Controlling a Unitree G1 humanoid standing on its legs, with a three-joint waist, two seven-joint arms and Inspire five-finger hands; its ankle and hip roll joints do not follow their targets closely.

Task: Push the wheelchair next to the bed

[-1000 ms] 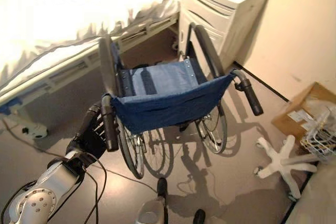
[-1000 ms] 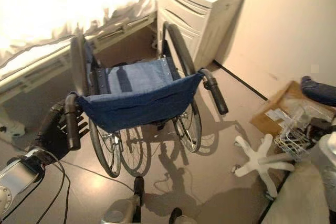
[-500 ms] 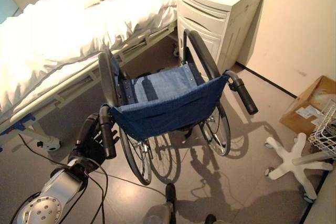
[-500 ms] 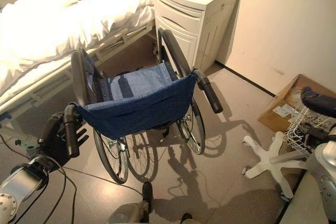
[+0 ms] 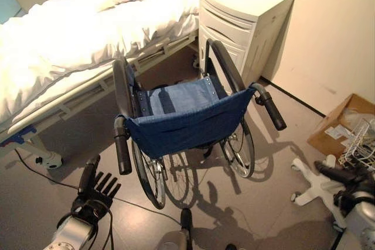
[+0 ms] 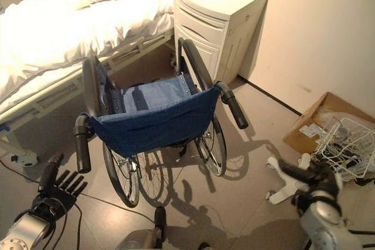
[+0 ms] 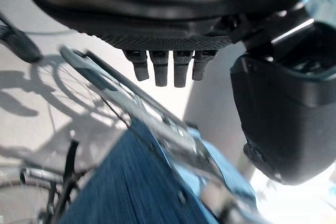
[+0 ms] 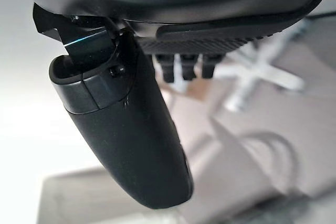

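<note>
The wheelchair [image 5: 187,121] stands beside the bed [image 5: 70,45]. The left hand [image 5: 94,188] hangs released, fingers straight, below its left grip. The right hand [image 6: 310,180], also released, is well apart.

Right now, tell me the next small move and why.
Probably bring the left hand back up to the wheelchair's left push handle: the hand hangs open below the handle and apart from it, and the wheelchair stands beside the bed.

You've got warm light blowing out the bed [image 5: 70,33] sheets, the wheelchair [image 5: 187,118] throwing sharp shadows toward you across the floor [image 5: 258,203], both wrist views blurred.
</note>
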